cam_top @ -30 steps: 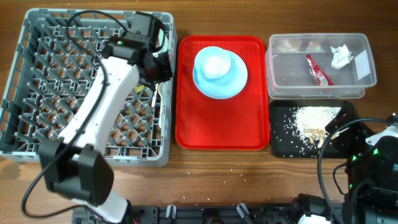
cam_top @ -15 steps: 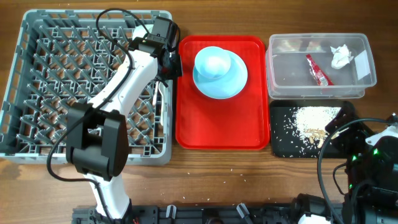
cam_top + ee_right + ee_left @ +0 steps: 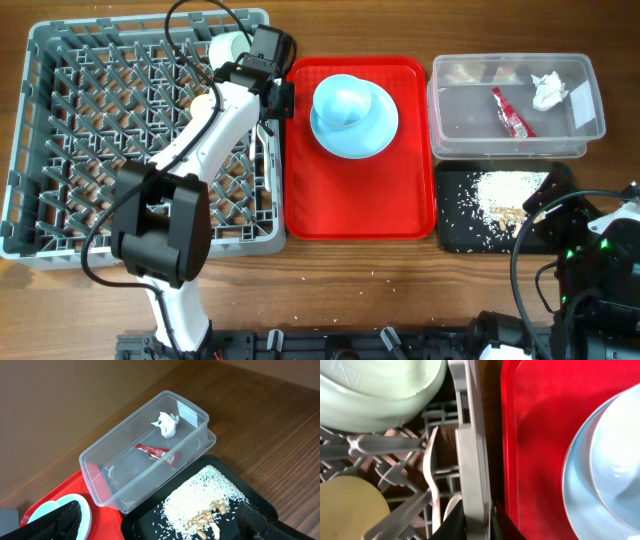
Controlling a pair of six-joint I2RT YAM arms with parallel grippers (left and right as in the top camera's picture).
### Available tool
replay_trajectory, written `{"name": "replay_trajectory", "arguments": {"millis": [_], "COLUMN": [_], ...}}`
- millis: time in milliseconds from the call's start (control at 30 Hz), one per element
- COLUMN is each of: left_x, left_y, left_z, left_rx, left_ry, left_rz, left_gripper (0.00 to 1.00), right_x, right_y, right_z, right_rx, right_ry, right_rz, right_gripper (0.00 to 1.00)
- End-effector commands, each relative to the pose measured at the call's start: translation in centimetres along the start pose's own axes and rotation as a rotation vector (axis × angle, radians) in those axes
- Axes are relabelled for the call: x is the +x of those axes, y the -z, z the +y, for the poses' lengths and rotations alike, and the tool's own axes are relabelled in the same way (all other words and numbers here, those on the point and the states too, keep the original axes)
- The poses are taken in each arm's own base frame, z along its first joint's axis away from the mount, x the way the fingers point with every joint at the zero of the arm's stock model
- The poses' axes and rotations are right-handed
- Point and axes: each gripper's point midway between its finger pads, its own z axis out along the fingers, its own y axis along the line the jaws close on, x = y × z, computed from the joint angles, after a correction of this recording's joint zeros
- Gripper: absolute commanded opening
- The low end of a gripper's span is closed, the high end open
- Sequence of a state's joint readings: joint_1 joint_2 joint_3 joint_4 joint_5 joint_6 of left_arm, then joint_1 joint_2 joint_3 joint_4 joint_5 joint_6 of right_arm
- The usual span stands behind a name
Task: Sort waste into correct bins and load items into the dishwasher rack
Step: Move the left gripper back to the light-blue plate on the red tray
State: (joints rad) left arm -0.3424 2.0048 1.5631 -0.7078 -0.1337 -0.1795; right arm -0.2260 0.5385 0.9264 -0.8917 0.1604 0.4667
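The grey dishwasher rack (image 3: 40,150) fills the left side. My left gripper (image 3: 277,100) is shut on the rack's right wall (image 3: 470,435), one finger on each side (image 3: 476,522). Inside the rack are the pale green bowl (image 3: 228,46) (image 3: 380,390), the yellow cup (image 3: 347,507), the white fork (image 3: 433,475) and the spoon (image 3: 451,507). The light blue plate (image 3: 385,130) with the dish (image 3: 345,100) on it sits on the red tray. The clear tub (image 3: 460,115) holds the napkin (image 3: 547,90) and the red wrapper (image 3: 512,112). The black tray (image 3: 455,225) holds rice crumbs (image 3: 505,190). My right gripper (image 3: 160,522) is open and empty above the black tray's near end.
The red serving tray (image 3: 300,200) lies between the rack and the bins, its left edge next to the rack wall. A few rice grains lie on the wooden table (image 3: 380,275) in front. Cables loop over the rack (image 3: 190,20) and at the lower right (image 3: 530,270).
My left gripper moved right from inside the rack to its right wall and closed on it. The rack has shifted and turned slightly toward the red tray. The right arm has not moved.
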Motion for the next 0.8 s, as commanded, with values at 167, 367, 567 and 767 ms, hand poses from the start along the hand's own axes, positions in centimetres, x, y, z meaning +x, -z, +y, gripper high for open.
{"name": "replay_trajectory", "arguments": {"millis": [167, 367, 567, 767], "left_x": [2.7, 3.8, 4.5, -1.3], "left_y": [0.2, 0.4, 0.7, 5.6], "left_z": [-1.5, -2.1, -3.1, 2.3], "left_rx": [0.001, 0.0, -0.021, -0.331], "left_ry": [-0.072, -0.096, -0.135, -0.073], "left_rz": [0.097, 0.129, 0.136, -0.116], "left_gripper": [0.14, 0.14, 0.15, 0.46], "right_x": [-0.4, -0.4, -0.4, -0.4], "right_y": [0.3, 0.3, 0.3, 0.3], "right_z": [0.2, 0.2, 0.2, 0.2], "right_rx": [-0.009, -0.009, -0.009, -0.009], "right_ry": [-0.01, -0.01, -0.01, -0.009], "right_rz": [-0.013, -0.013, -0.013, -0.013], "right_gripper": [1.0, 1.0, 1.0, 1.0]}}
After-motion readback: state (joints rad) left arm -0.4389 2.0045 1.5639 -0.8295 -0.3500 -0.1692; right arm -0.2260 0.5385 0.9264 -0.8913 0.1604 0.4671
